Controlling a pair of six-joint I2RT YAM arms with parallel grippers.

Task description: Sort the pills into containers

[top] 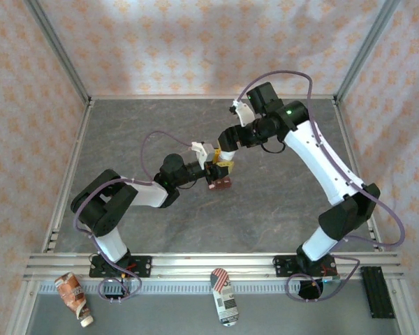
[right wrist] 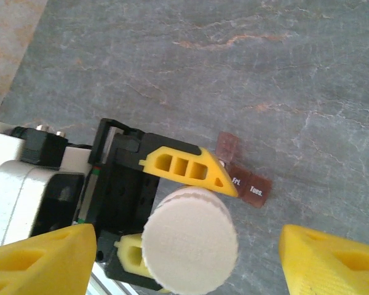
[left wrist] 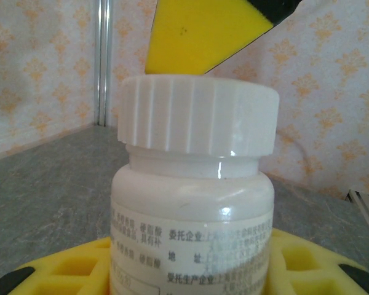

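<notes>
**A:** What does your left gripper have?

**B:** My left gripper [right wrist: 181, 212] is clamped on a small round white plastic bottle [left wrist: 194, 203]. The bottle stands upright. My yellow fingers [right wrist: 184, 167] press on its body below the ribbed white screw cap [right wrist: 189, 239], which is on.

**A:** And the right one?

**B:** My right gripper [right wrist: 187, 246] hangs directly over that cap with its jaws apart. One yellow finger [right wrist: 332, 261] sits out to each side, and my wrist view shows a gap between each finger and the cap.

**A:** Where are the containers?

**B:** The dark red-brown strip of joined square plastic compartments [right wrist: 249, 184] lies flat on the grey stone-patterned table [top: 279, 202]. It is about the middle, well away from all four edges and just beside my left fingers. Two lids read "Fri" and "Tues."; I cannot tell whether any lid is open.
</notes>
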